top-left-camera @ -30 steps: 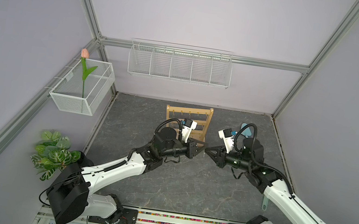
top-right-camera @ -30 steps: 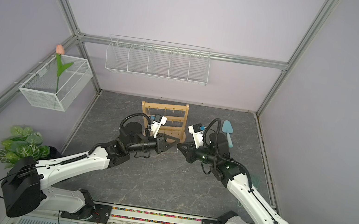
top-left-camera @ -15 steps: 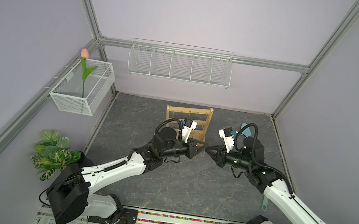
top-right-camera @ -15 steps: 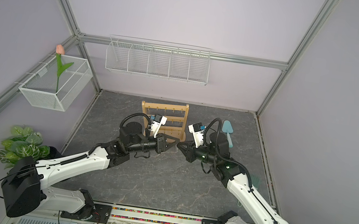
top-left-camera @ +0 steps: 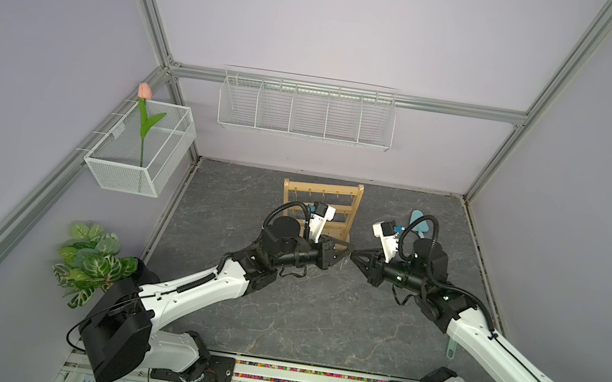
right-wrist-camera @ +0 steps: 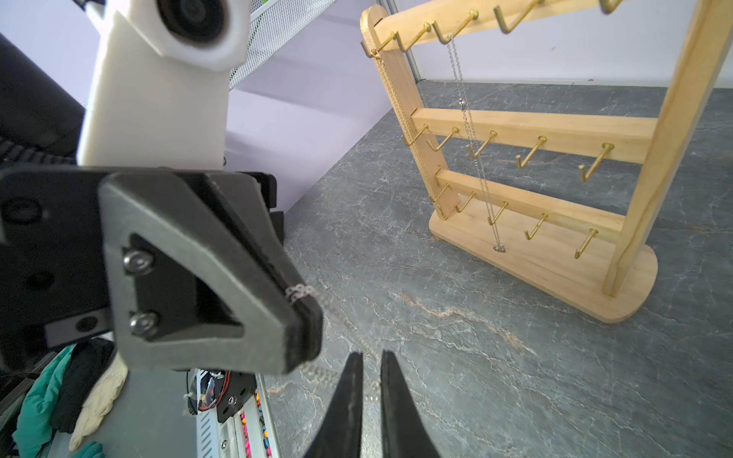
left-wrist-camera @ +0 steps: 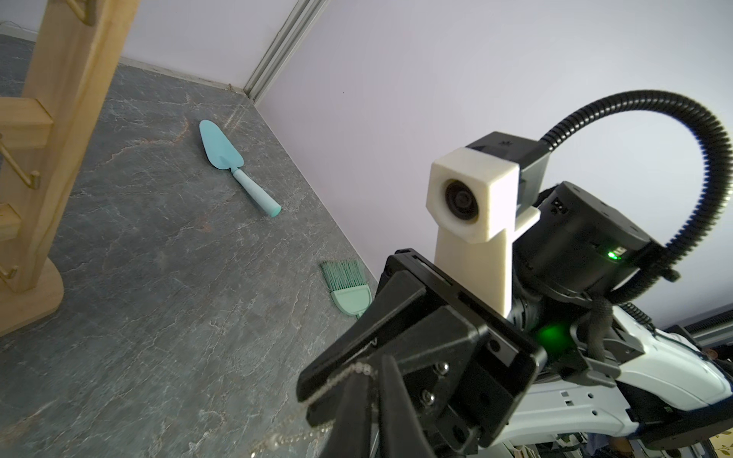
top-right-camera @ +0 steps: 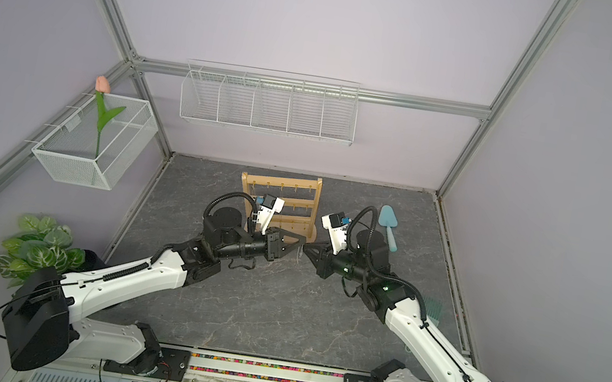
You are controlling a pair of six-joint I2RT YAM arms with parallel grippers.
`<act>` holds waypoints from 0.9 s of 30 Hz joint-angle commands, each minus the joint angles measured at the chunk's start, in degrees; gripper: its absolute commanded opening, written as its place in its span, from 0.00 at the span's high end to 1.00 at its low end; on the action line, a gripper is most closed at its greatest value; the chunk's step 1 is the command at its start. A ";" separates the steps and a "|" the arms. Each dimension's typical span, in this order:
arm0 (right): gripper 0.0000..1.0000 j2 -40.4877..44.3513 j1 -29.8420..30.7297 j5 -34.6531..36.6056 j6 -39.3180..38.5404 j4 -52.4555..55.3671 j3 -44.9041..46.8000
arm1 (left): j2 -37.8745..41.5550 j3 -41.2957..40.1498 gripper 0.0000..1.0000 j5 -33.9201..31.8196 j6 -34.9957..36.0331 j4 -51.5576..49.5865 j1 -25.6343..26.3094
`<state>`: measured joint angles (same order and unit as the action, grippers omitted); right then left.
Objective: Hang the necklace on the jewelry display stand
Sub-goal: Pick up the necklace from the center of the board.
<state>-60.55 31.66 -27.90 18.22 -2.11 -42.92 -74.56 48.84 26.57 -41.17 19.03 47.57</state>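
Right wrist: necklace (right-wrist-camera: 300, 293) in left claw (right-wrist-camera: 303, 333)

The jewelry display stand (top-left-camera: 323, 191) is set at the back centre of the desk (top-left-camera: 297, 315), with a chain (right-wrist-camera: 456, 71) hung from a top-bar hook. Just before it, the left hand (top-left-camera: 346, 249) and right hand (top-left-camera: 356, 255) are met tip to tip, the necklace (left-wrist-camera: 353, 370) pinched in both. A trowel (top-right-camera: 387, 219) is laid right of the stand, a brush (left-wrist-camera: 349, 285) nearer the front by the right wall. A wire basket (top-left-camera: 307, 109) is mounted on the back wall, and a mesh basket (top-left-camera: 119, 177) on the left wall with a tulip (top-left-camera: 145, 121) in it. A plant (top-left-camera: 90, 257) is placed left of the desk.
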 commanded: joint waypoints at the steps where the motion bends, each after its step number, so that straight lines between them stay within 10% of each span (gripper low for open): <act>1: 0.87 0.96 0.15 -0.48 -1.33 -4.92 1.24 | 0.50 0.46 0.90 1.11 -1.02 1.36 -0.20; 27: 0.87 -1.41 0.19 -0.82 -1.96 -7.29 0.84 | 0.21 0.82 0.90 1.37 -1.08 1.45 -0.25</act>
<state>-61.47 31.66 -28.34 17.52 -7.31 -42.37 -74.56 48.84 27.07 -41.58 19.05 47.57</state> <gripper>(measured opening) 0.125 0.099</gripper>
